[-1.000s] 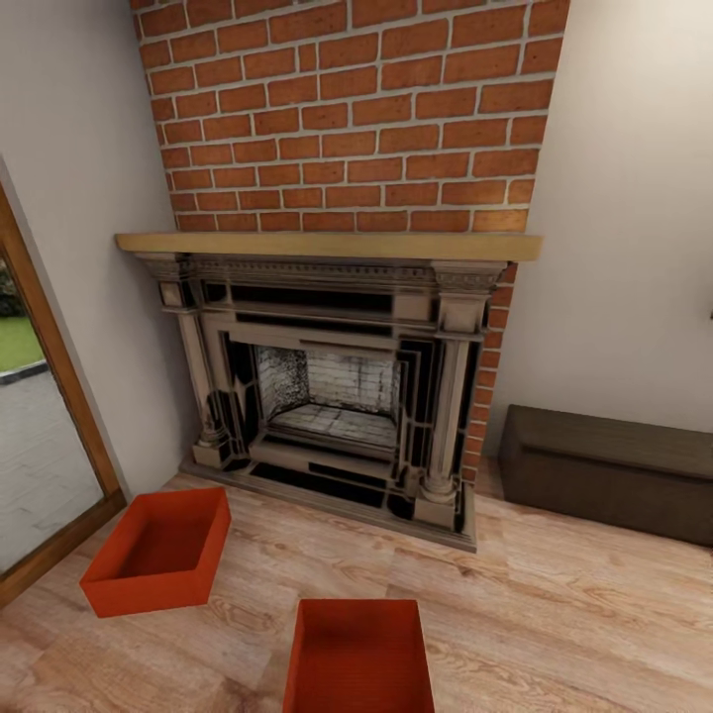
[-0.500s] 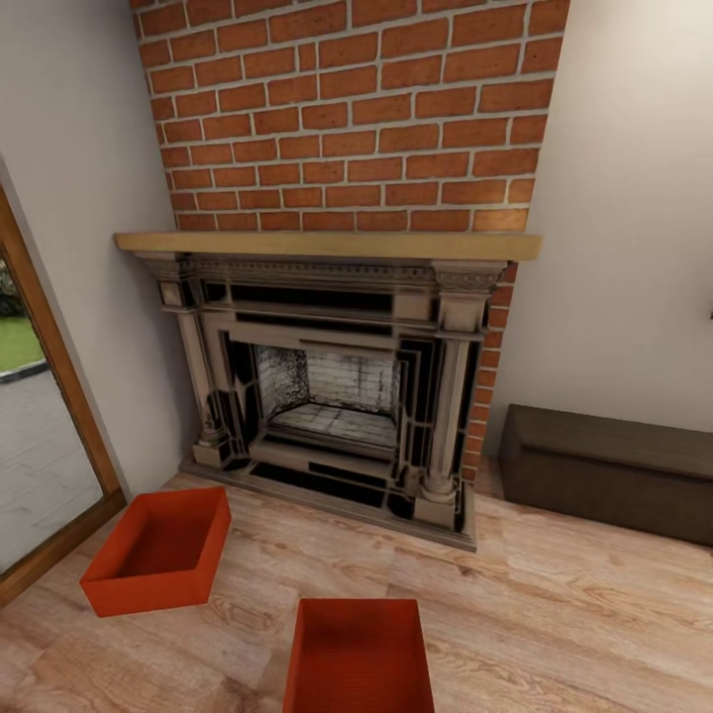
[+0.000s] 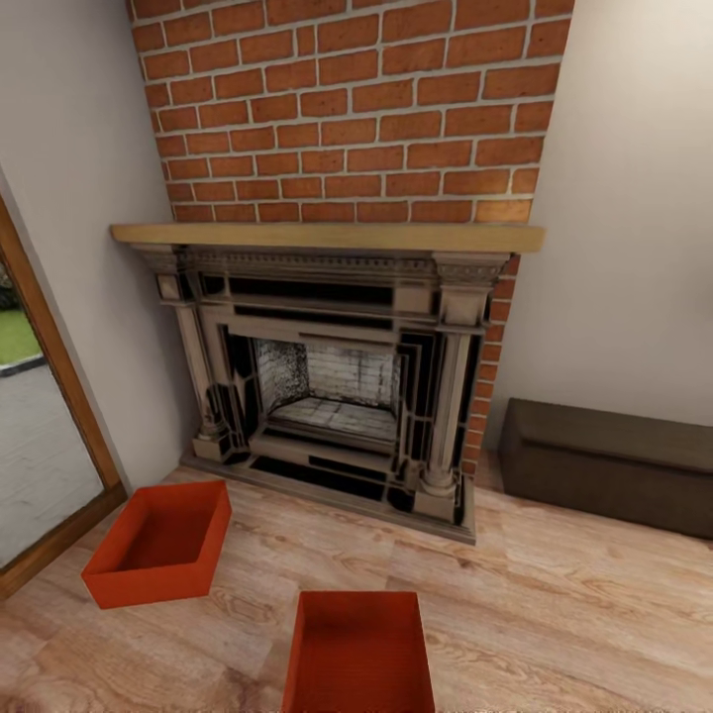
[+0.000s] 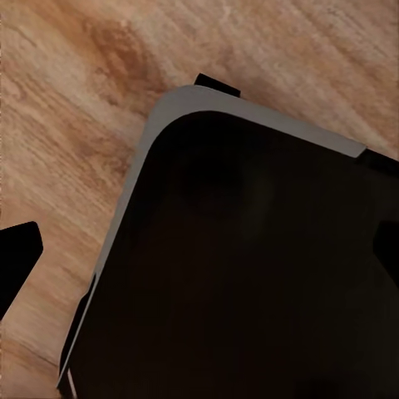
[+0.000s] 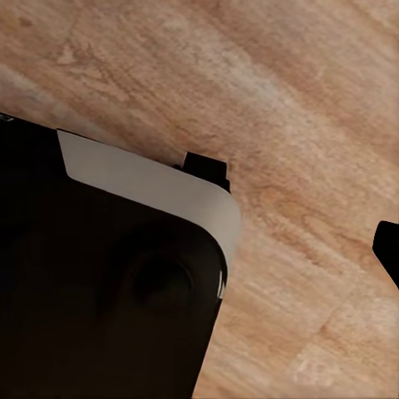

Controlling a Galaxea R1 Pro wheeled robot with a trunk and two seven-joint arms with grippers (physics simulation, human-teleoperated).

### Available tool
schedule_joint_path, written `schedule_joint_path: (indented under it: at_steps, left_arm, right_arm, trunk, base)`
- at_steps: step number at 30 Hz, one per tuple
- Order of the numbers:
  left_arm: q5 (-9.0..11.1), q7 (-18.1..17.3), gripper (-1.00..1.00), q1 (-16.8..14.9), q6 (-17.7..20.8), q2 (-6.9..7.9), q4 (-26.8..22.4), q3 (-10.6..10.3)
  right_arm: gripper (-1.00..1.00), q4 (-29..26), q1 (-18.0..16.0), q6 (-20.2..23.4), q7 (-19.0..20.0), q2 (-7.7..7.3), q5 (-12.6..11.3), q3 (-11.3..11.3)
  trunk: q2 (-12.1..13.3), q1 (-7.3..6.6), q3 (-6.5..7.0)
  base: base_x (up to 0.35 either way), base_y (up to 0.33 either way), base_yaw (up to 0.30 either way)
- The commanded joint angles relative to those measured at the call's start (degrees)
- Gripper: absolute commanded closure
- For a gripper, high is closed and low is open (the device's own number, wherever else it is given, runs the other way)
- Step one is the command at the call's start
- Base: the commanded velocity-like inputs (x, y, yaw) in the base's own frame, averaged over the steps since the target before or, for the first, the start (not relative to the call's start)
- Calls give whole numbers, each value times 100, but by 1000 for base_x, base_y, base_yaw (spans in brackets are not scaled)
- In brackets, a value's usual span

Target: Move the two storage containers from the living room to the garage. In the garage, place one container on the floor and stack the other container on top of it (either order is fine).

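In the left wrist view a dark fingertip (image 4: 17,258) juts over the wood plank floor (image 4: 75,100) beside the robot's black base (image 4: 249,266); in the right wrist view another fingertip (image 5: 389,249) shows likewise, so whether either claw is spread or clenched I cannot tell, and neither touches anything visible. The head view gives the room: two orange-red bins on the planks, one (image 3: 158,543) near the glass door (image 3: 40,436), the other (image 3: 358,649) at the picture's near edge, before the fireplace (image 3: 332,381) under the brick chimney (image 3: 347,109), with a brown chest (image 3: 609,465) by the wall.
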Motion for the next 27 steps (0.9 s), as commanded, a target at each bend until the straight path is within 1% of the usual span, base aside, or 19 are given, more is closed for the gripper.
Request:
schedule_joint_path:
  at_steps: [1,27]
  left_arm:
    - [19,4,-100,1,-8,-1,-6,0]
    - [19,4,-100,1,-8,-1,-6,0]
  right_arm:
    - [-100,18,-7,-36,32,1,-61,38]
    - [-100,18,-7,-79,31,-4,-61,38]
  trunk:
    - [-3,0,-14]
    - [-3,0,-254]
  base:
    - [0,0,0]
    - [0,0,0]
